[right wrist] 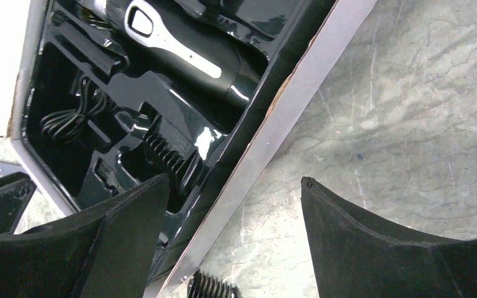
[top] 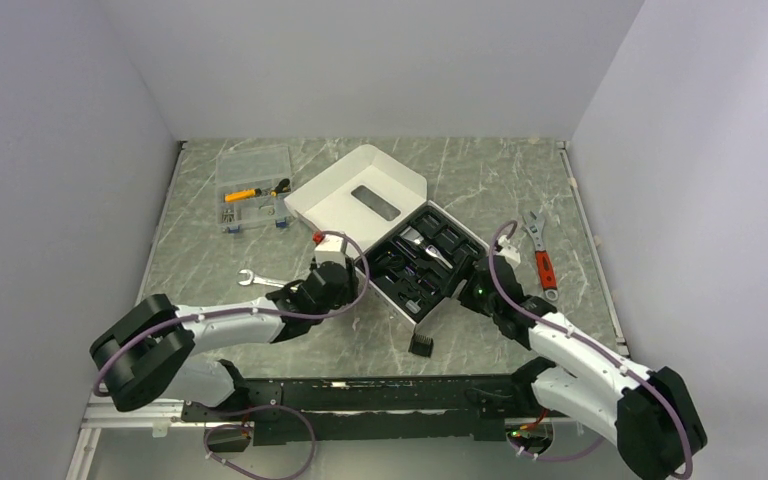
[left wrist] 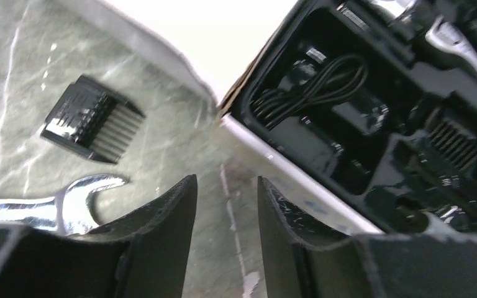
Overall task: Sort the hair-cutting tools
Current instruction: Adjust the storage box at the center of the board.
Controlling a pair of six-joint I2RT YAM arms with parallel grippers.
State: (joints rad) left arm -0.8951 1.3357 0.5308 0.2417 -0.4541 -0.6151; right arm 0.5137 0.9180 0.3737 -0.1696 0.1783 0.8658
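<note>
A comb attachment (left wrist: 93, 118), ahead-left of the narrowly parted, empty left end effector (left wrist: 225, 181), is shown only by its wrist view; the right end effector (right wrist: 233, 181) is held wide, empty.

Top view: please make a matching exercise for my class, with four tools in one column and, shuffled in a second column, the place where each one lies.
Tools
1. clipper
2. silver wrench
3. red wrench
4. loose comb

Places
A. left of the case
B. just in front of the case's near corner
C. inside the case
D. right of the case

Pairs: 1-C, 2-A, 3-D, 4-B
</note>
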